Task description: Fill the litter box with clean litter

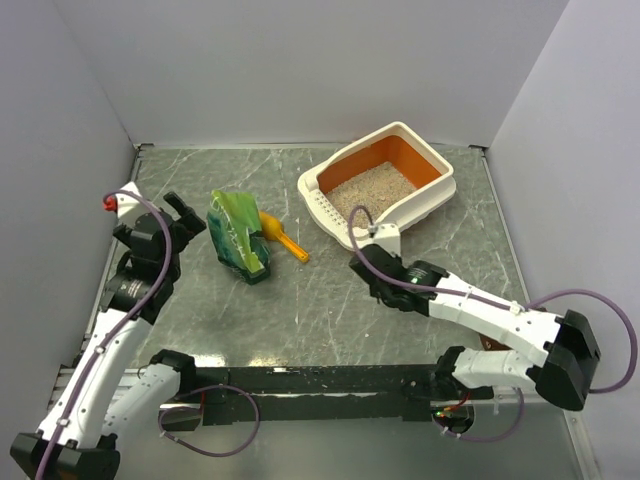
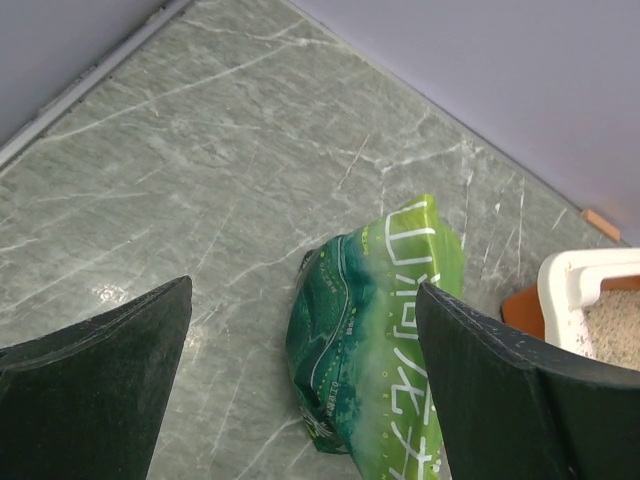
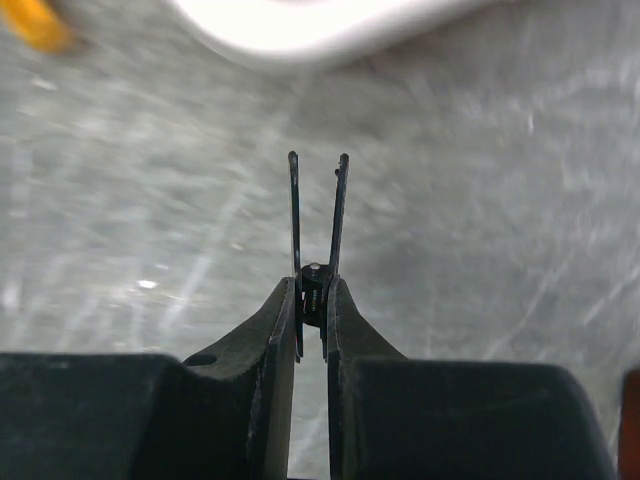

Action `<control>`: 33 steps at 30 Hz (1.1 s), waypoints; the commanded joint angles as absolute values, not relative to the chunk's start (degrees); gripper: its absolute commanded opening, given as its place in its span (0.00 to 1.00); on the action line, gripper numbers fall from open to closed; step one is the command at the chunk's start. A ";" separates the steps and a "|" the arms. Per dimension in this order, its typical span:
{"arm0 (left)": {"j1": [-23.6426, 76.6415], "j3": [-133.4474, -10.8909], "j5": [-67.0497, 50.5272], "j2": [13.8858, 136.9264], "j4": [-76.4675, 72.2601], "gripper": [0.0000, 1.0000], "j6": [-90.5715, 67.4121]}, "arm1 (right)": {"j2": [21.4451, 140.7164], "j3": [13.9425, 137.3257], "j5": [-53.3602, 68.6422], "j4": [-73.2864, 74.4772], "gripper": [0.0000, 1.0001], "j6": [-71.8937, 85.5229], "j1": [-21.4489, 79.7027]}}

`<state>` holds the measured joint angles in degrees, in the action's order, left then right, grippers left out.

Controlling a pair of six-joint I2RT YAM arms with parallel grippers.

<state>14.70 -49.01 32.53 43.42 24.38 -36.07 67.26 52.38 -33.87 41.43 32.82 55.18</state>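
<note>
The litter box [image 1: 323,182], cream-white outside and orange inside, sits at the back right. Beige clean litter [image 1: 372,190] covers its floor. Its white rim [image 2: 585,272] and some litter [image 2: 615,325] show at the right edge of the left wrist view. My left gripper [image 1: 187,215] hangs open beside the green bag [image 1: 238,238], and the bag [image 2: 380,330] lies between and beyond its fingers. My right gripper [image 1: 360,264] is just in front of the box, shut on a thin black clip [image 3: 318,215] over bare table, with the box rim [image 3: 300,30] blurred ahead.
A yellow-orange scoop [image 1: 283,237] lies against the bag's right side, and shows as an orange blur [image 3: 35,25] in the right wrist view. Grey walls close in the marbled table [image 1: 300,310] at the back and on both sides.
</note>
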 commanded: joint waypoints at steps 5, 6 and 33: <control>14.41 -50.88 23.66 49.39 21.80 0.97 -31.82 | 59.86 39.12 -25.49 38.23 0.00 39.37 45.27; 14.41 -51.50 22.51 50.44 21.71 0.97 -31.21 | 59.51 38.42 -25.23 38.06 0.00 39.90 44.92; 9.24 -82.87 -15.00 89.64 23.29 0.97 8.69 | 45.63 32.61 -9.76 35.59 0.87 37.18 44.73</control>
<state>12.34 -77.84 -0.12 86.56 21.32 1.21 49.76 33.28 -12.84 35.88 38.76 44.38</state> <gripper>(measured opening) 0.969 0.863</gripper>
